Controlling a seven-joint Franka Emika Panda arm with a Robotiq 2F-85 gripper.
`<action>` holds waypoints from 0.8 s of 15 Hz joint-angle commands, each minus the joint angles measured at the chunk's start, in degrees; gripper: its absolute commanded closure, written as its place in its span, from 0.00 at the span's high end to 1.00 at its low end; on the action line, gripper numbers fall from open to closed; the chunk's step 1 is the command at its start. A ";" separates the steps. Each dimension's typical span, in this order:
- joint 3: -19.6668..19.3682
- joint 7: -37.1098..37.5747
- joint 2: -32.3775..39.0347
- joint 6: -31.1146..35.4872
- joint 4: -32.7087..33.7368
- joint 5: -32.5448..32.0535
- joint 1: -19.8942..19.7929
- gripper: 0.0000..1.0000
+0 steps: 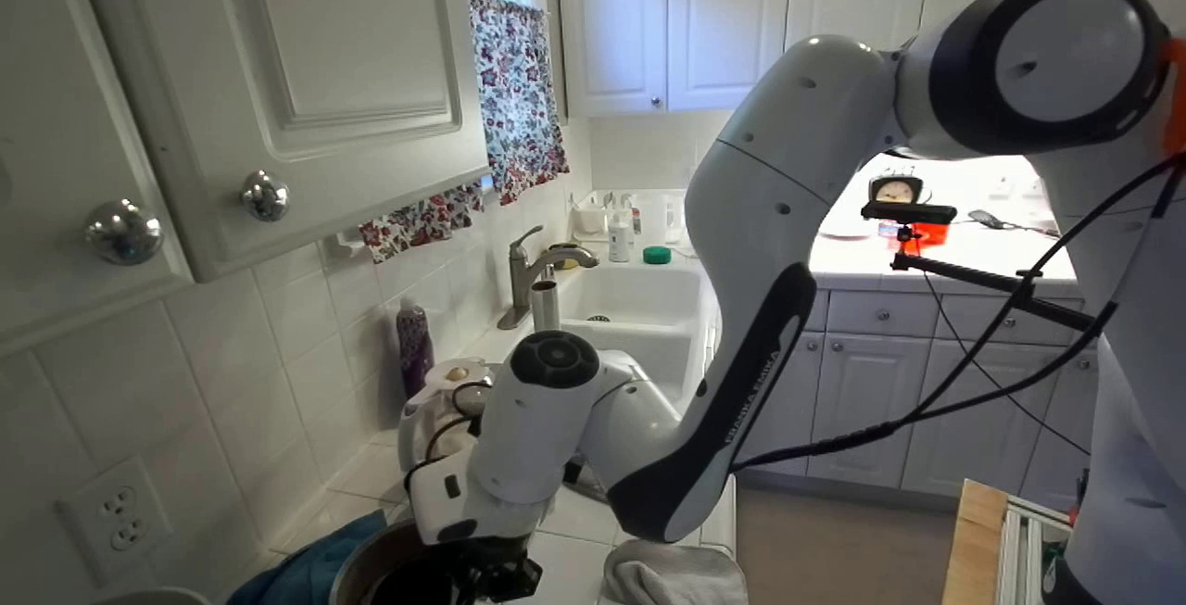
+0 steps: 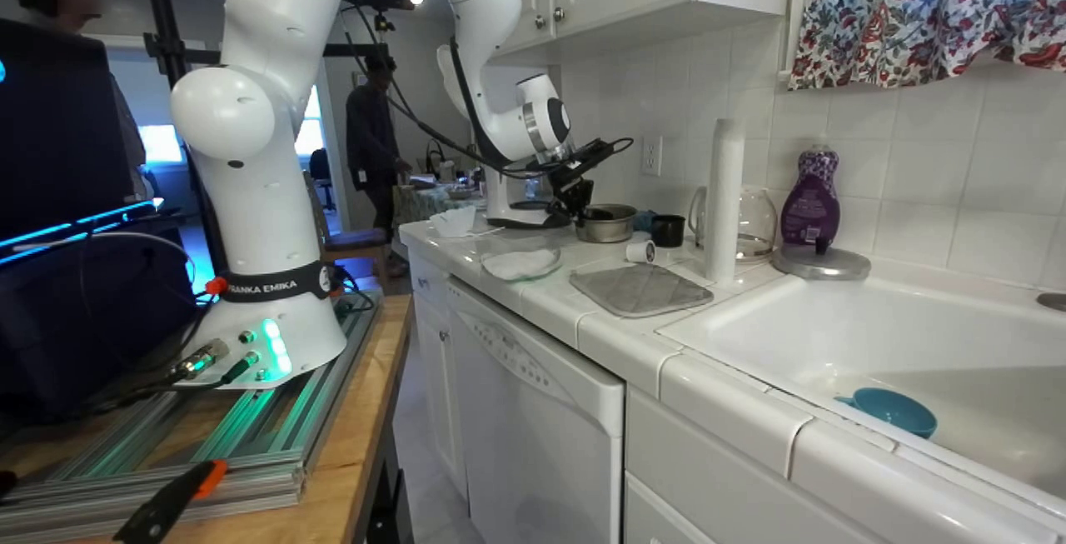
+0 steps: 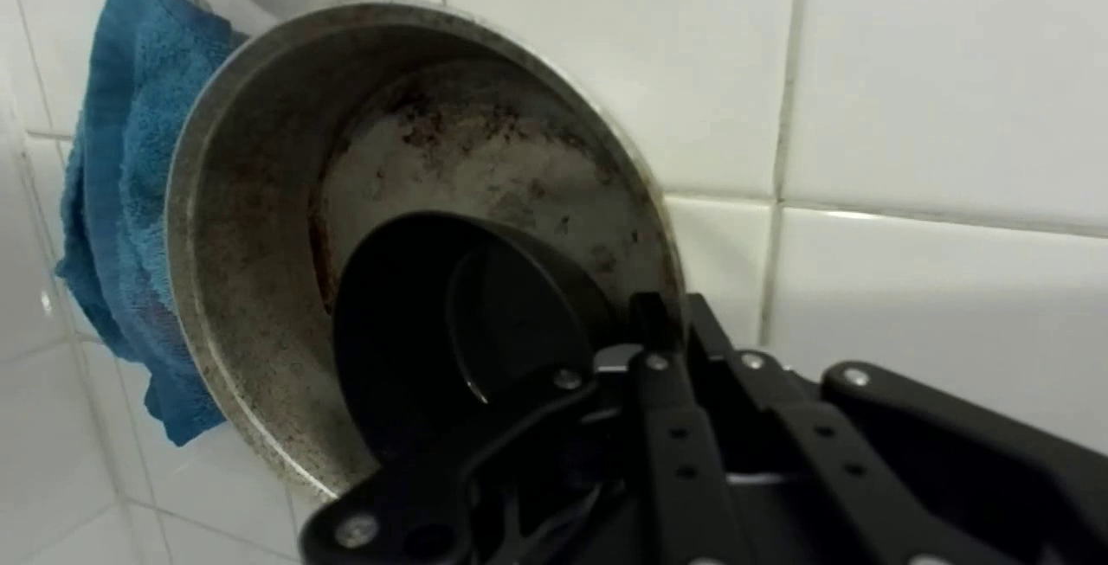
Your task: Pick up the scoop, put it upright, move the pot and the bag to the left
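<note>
In the wrist view a wide, round, dark grey pot (image 3: 247,227) stands on the tiled counter, its inside stained. A black round cup, which looks like the scoop (image 3: 511,314), sits inside it with its mouth facing up. Its handle does not show. My gripper (image 3: 673,310) is shut on the pot's rim, a finger inside the wall and a finger outside. Both exterior views show the gripper (image 1: 505,577) (image 2: 576,204) low at the side of the pot (image 1: 350,573) (image 2: 604,232). The bag is hidden or out of view.
A blue towel (image 3: 143,158) lies against the pot on the wall side. Toward the sink are a black mug (image 2: 668,231), a toppled white cup (image 2: 638,252), a tall white roll (image 2: 726,202), a glass carafe (image 2: 756,219) and a grey mat (image 2: 641,288).
</note>
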 commanded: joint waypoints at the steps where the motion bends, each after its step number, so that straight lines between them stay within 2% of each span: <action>1: 3.15 -8.84 5.19 -2.91 7.72 2.52 -1.95 0.02; 2: 3.53 -10.43 6.04 -3.71 9.18 2.84 -2.23 0.02; 4: 1.14 -12.02 6.84 -4.80 11.77 4.58 0.29 0.02; 12: -2.87 -7.91 12.36 -6.21 22.50 6.82 6.41 0.02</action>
